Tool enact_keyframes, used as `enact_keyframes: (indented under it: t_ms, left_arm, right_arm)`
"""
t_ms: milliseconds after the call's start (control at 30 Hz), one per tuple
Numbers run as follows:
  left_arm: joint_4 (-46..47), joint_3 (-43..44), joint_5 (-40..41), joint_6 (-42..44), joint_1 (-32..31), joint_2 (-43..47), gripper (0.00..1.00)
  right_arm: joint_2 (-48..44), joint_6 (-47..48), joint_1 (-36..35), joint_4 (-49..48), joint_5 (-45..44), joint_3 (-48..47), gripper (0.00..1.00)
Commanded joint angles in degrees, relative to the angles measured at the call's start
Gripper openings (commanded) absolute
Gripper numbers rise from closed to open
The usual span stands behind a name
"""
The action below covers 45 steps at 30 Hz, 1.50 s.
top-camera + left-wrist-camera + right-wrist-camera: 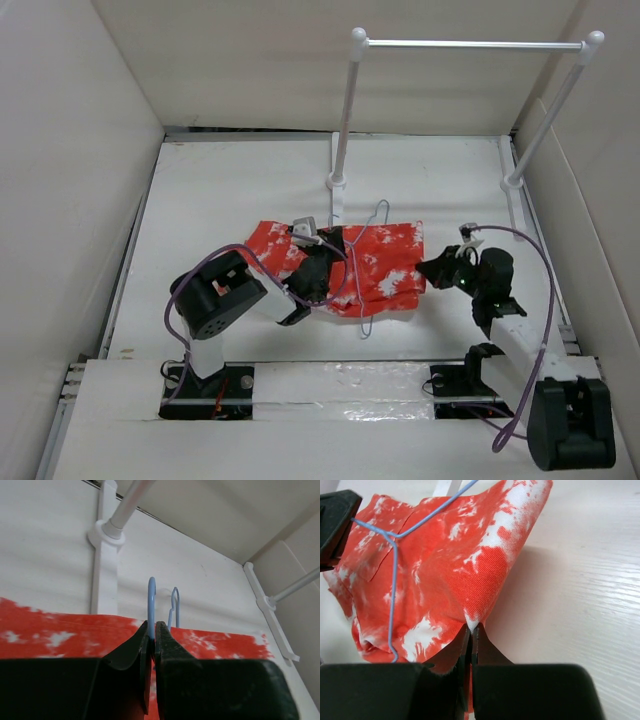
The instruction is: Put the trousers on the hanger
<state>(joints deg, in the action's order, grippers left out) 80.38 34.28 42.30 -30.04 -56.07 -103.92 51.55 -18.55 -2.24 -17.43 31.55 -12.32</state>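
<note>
My left gripper (152, 630) is clenched on the hanger (151, 597). The two black fingers meet around a bend of pale blue wire that stands up between their tips, and a second, thinner loop of the same wire rises just behind it. My right gripper (471, 630) is pinched tight on a fold of the trousers (470, 555) at their right-hand edge. There the cloth rises to a small peak between the tips and casts a shadow on the table (580, 580).

From above, the trousers (392, 262) lie bunched at the middle of the table (220, 200), somewhat closer to the near edge. They are orange-red with white blotches. The hanger (379, 214) lies across them, its hook pointing left and its lower wire reaching past the near hem onto bare table. I cannot tell whether any wire passes under the cloth.

My left gripper (318, 268) sits over the middle of the cloth, and my right gripper (440, 270) is at its right side. The white rail stand (345, 110) rises along the far edge, its left post foot just beyond the trousers.
</note>
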Motion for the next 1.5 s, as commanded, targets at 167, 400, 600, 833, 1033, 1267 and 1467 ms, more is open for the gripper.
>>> enact_keyframes:
  t_ms: [167,400,600,833,1033,1267,1467]
  left_arm:
    - [2.4,-8.9,5.2,7.4,2.5,7.6,0.00]
    - [0.2,-12.0,4.5,10.5,2.5,14.1,0.00]
    - [-0.7,-11.9,1.6,15.1,3.6,17.0,0.00]
    - [-5.8,-8.4,-8.1,16.3,1.9,15.7,0.00]
    - [-8.8,-9.1,-10.3,13.3,0.9,13.9,0.00]
    - [-13.7,-10.2,-10.9,12.9,0.9,18.4,0.00]
    - [-18.1,-9.4,-12.9,14.5,0.4,21.5,0.00]
  right_arm:
    - [-11.6,2.4,8.5,11.4,-3.6,-2.4,0.00]
    - [-9.5,1.9,9.7,10.1,-6.0,-3.7,0.00]
    - [-10.1,3.4,11.3,12.2,-9.7,-4.8,0.00]
    - [-3.1,3.0,11.3,9.1,-2.3,-8.3,0.00]
    - [-3.8,-0.9,11.3,5.1,-0.2,-10.9,0.00]
    - [-1.2,-0.6,11.3,3.4,-5.1,-12.8,0.00]
    - [9.3,-1.0,11.3,-1.5,-6.7,-14.6,0.00]
